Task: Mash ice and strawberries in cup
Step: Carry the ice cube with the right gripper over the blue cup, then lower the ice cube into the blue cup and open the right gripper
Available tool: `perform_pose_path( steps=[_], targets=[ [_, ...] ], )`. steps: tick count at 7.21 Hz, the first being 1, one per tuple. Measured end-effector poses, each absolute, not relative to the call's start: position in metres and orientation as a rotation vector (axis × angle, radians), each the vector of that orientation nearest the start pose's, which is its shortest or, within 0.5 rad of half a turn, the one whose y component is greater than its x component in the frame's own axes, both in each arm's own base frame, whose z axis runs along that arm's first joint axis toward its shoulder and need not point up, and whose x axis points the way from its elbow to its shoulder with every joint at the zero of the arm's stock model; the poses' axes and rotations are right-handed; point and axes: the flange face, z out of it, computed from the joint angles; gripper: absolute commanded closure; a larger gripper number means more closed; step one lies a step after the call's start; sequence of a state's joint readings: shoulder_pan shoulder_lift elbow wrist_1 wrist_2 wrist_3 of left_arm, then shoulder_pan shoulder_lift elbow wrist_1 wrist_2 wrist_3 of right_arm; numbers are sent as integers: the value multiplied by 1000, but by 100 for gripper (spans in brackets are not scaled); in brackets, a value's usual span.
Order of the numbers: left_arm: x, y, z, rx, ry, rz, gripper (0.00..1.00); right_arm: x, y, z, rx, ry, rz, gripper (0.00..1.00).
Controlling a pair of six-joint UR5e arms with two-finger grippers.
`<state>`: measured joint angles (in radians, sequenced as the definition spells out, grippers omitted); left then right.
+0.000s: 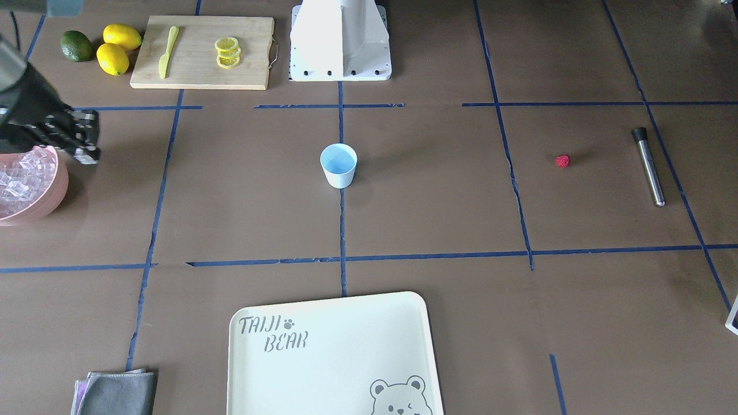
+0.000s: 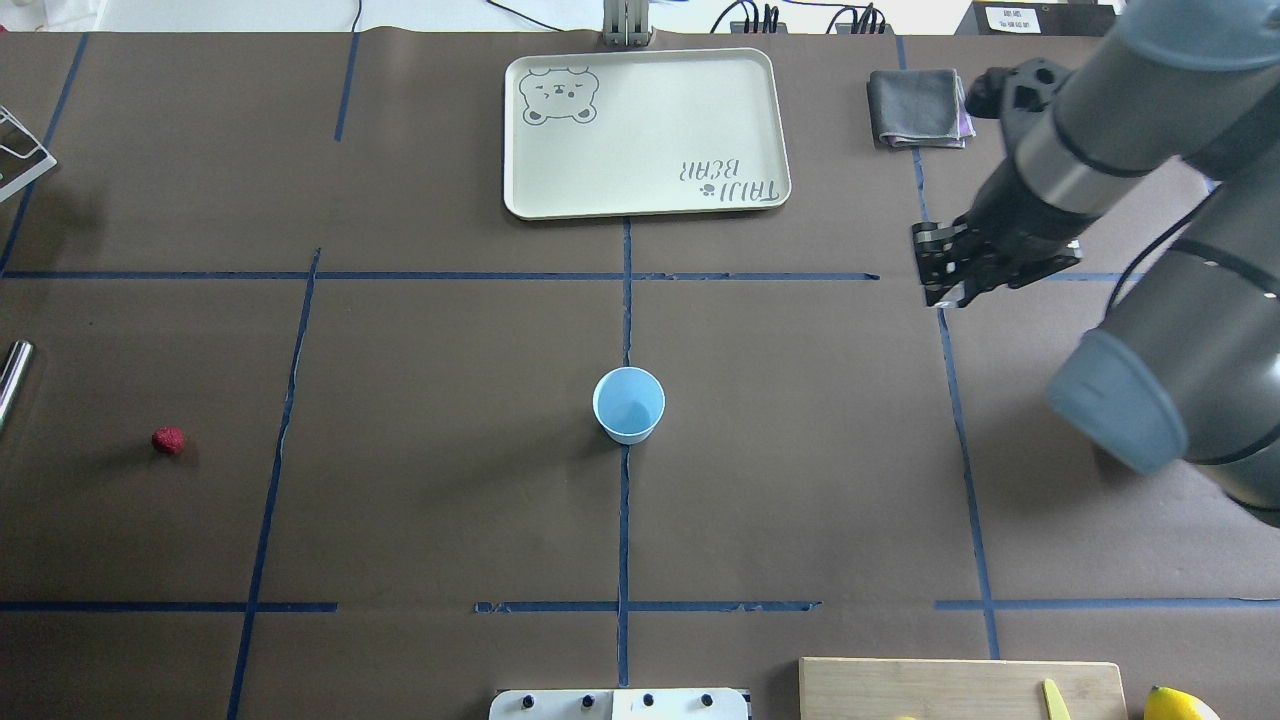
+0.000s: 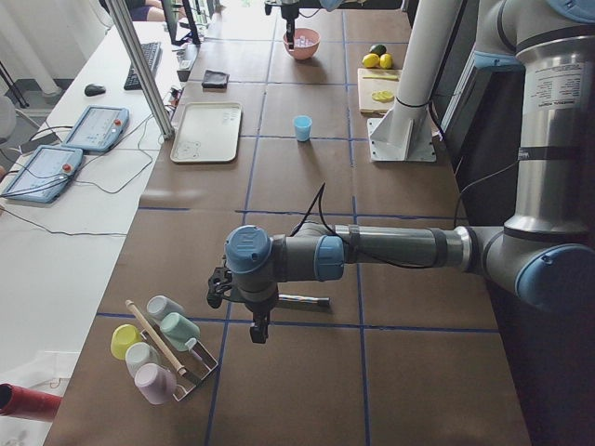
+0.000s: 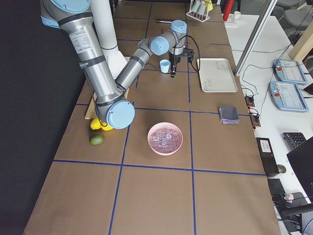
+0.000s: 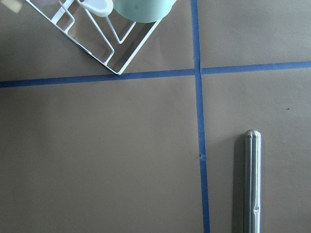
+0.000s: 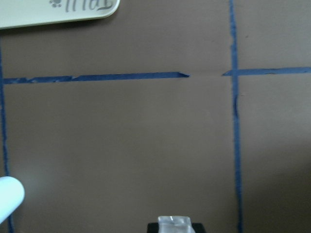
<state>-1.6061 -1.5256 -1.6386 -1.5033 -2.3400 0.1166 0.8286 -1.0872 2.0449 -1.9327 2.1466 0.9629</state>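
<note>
Table (image 1: 438,190): brown surface marked into squares with blue tape. The cup (image 1: 338,165) stands upright and alone at the centre on a tape line, with wide open room on every side.

Tray (image 1: 346,357): lies at the operators' edge, well apart from the cup.

Cutting board (image 1: 196,34): carries a knife and lemon slices and sits beside the robot's base, toward the right arm's end.

Pink bowl (image 1: 60,190): holds the ice (image 1: 23,176) at that same end and is cut by the front view's edge.

Right gripper (image 2: 945,268): hangs raised off the table, just on the cup side of the bowl. The right wrist, front and top views show its fingertips pinching one ice cube (image 6: 172,224).

Muddler (image 1: 648,167) and strawberry (image 1: 562,161): lie near each other at the left end, not touching, well apart from the cup.

Left gripper (image 3: 258,325): appears only in the left side view, above the muddler and near a cup rack (image 3: 163,348). Whether it is spread or pressed together cannot be told.
</note>
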Motion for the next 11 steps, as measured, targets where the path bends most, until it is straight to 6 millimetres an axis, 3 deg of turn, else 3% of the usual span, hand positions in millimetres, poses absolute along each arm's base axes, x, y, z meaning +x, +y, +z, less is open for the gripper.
perform_pose_path(
  steps=[2,3,4,5,7,9,11],
  targets=[
    [-81,-467,656,14,770,59,0,-433,-427,160,-26,-783,72,100],
    [-81,-466,656,13,770,59,0,-486,-413,138,-15,-784,91,100],
    [-81,-466,657,12,770,59,0,-529,-402,127,-1,-788,107,100],
    [-81,-466,657,11,770,59,0,-556,-396,121,8,-789,116,100],
    [-81,-466,658,11,771,59,0,-576,-393,120,10,-780,122,99],
    [-81,-466,657,11,770,59,0,-581,-396,125,12,-765,128,96],
    [-81,-466,659,8,770,58,0,-581,-398,126,23,-761,132,82]
  ],
)
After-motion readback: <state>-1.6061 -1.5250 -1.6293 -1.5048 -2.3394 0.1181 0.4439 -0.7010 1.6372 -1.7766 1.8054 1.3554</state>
